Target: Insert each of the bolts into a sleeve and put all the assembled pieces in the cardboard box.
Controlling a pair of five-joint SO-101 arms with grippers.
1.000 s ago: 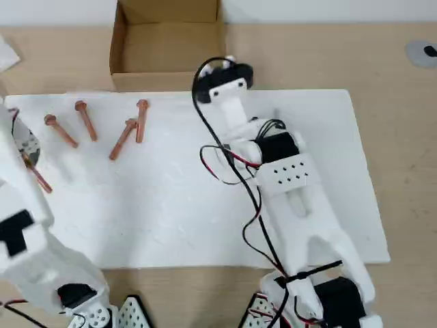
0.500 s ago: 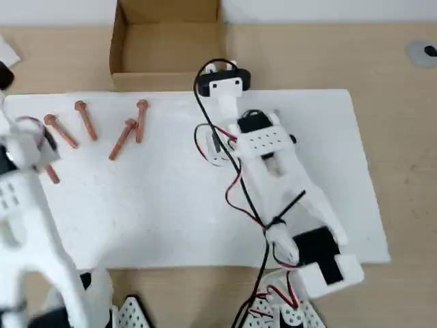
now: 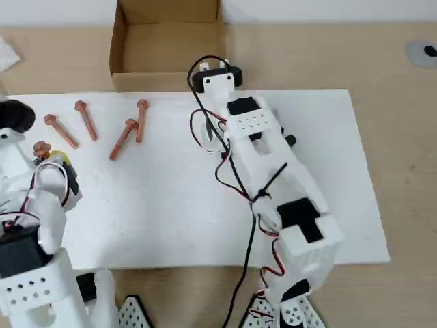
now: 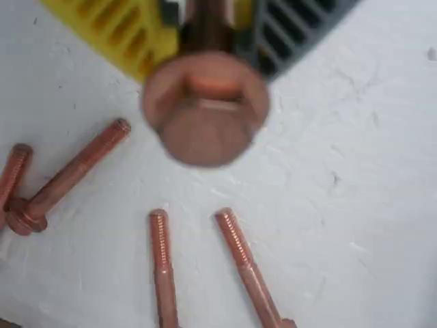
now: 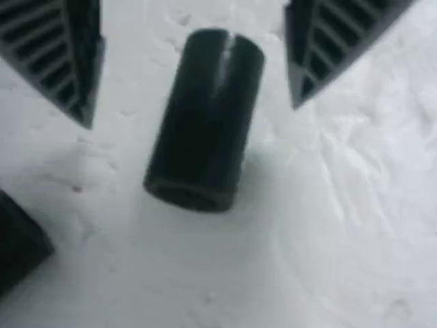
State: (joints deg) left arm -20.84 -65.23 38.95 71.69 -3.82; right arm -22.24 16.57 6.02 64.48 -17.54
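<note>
A wooden table [image 3: 403, 123] bears a cardboard box [image 3: 164, 80] and a white foam sheet [image 3: 157, 205] strewn with copper bolts [image 3: 87, 123]

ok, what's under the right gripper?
A black sleeve lies on its side on the white foam, beneath the right gripper's open fingers. Its bore is too dark to see inside.

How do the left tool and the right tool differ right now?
The left tool is shut on a copper bolt; the right tool is open, a black sleeve lying untouched between its fingers. The left tool has a yellow finger; the right tool's are dark. Both hang over the white sheet.
</note>
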